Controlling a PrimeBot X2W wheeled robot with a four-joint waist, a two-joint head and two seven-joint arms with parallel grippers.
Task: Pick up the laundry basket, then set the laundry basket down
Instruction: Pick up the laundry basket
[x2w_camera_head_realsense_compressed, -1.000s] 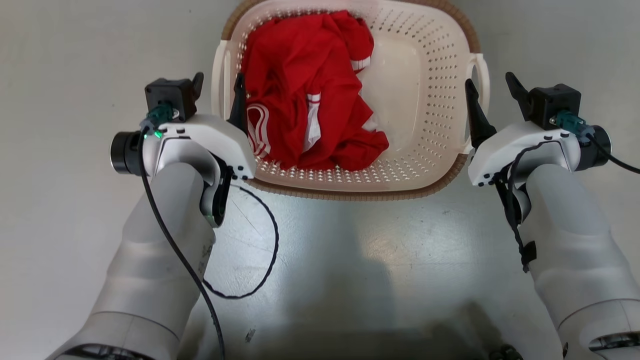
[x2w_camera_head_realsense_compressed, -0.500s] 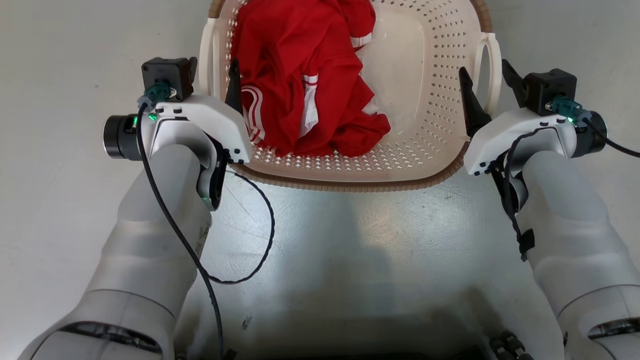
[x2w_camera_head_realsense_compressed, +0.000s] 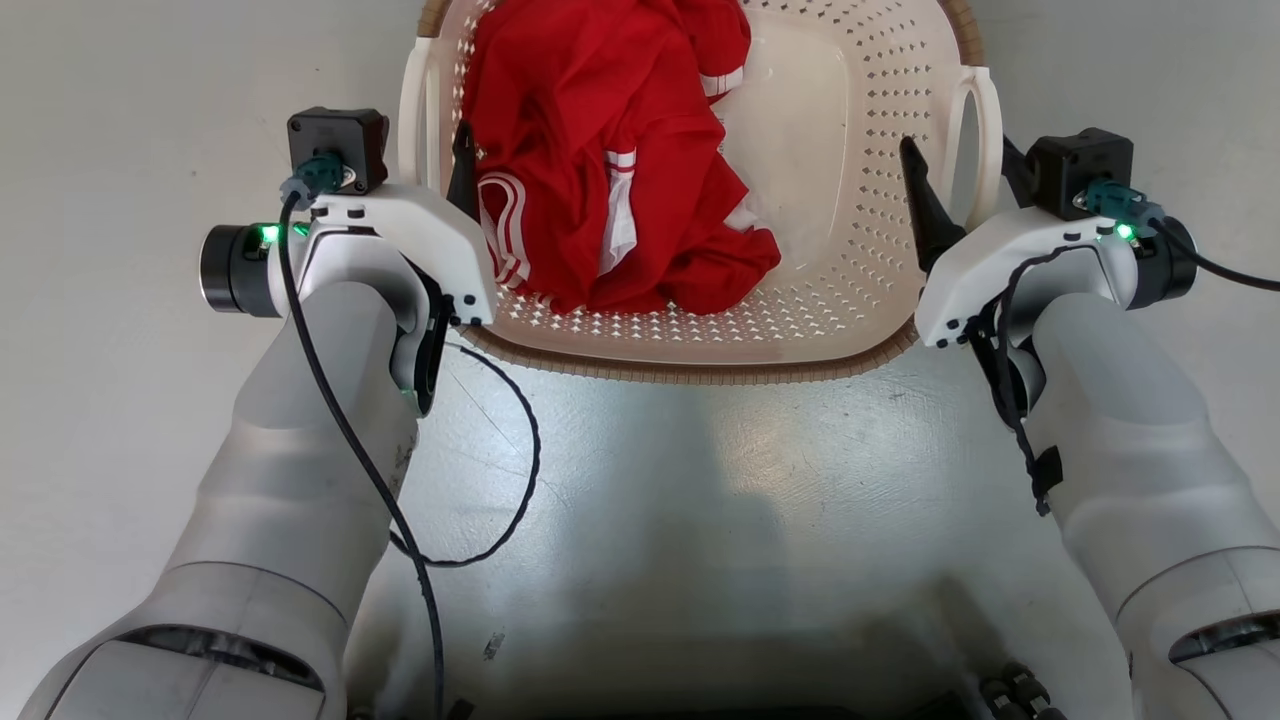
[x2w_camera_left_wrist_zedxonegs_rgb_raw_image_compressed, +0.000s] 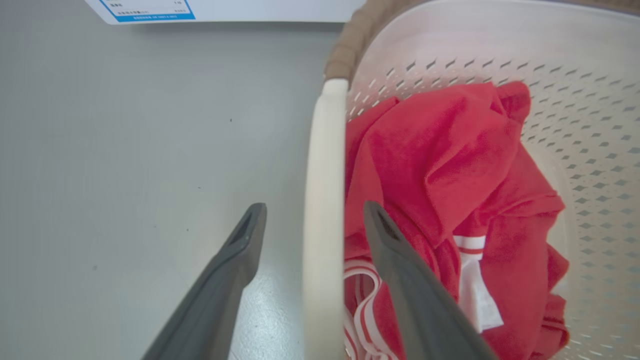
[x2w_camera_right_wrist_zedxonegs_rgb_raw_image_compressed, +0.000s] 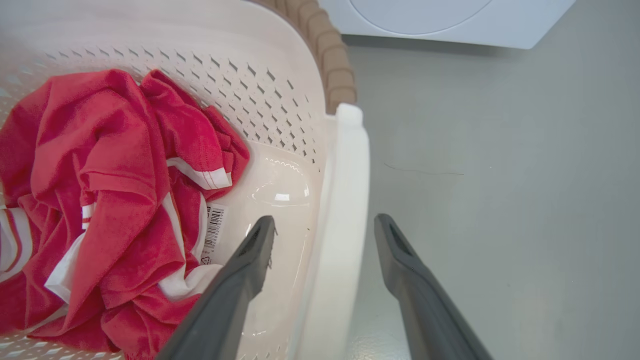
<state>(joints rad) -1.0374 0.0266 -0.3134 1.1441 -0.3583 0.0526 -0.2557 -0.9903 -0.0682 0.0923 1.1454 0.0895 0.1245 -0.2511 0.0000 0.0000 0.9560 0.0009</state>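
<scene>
Laundry basket (x2w_camera_head_realsense_compressed: 862, 270): sits on the grey floor (x2w_camera_head_realsense_compressed: 700, 500) straight ahead of the robot, between the two arms; its far end is cut off by the top edge of the head view.
Basket build: cream walls full of small holes, a tan woven-look rim, and a white loop handle on each of its two sides.
Contents: a crumpled red garment (x2w_camera_head_realsense_compressed: 600, 150) with white stripes fills the robot's-left half of the basket; the right half shows the bare bottom.
Tag: a white barcode tag (x2w_camera_right_wrist_zedxonegs_rgb_raw_image_compressed: 215, 225) hangs from the garment near the middle of the basket.
Left gripper (x2w_camera_left_wrist_zedxonegs_rgb_raw_image_compressed: 315, 206): at the basket's left side, jaws apart and set astride the left handle (x2w_camera_left_wrist_zedxonegs_rgb_raw_image_compressed: 325, 150), one finger outside over the floor, the other inside over the red cloth.
Left grip: not closed; floor shows between the outer finger and the handle, and the inner finger's tip stands just beside the handle.
Right gripper (x2w_camera_right_wrist_zedxonegs_rgb_raw_image_compressed: 325, 219): at the basket's right side, jaws apart and set astride the right handle (x2w_camera_right_wrist_zedxonegs_rgb_raw_image_compressed: 347, 190), one finger inside over the bare bottom, the other outside over the floor.
Right grip: not closed; a gap shows on each side of the handle at the fingertips.
Beyond the basket: a white appliance (x2w_camera_right_wrist_zedxonegs_rgb_raw_image_compressed: 440, 20) stands on the floor past the far rim, and the left wrist view shows a blue-edged label (x2w_camera_left_wrist_zedxonegs_rgb_raw_image_compressed: 145, 10) on a white surface there.
Cable: a black cable (x2w_camera_head_realsense_compressed: 515, 500) loops from the left forearm over the floor near the basket's near rim.
</scene>
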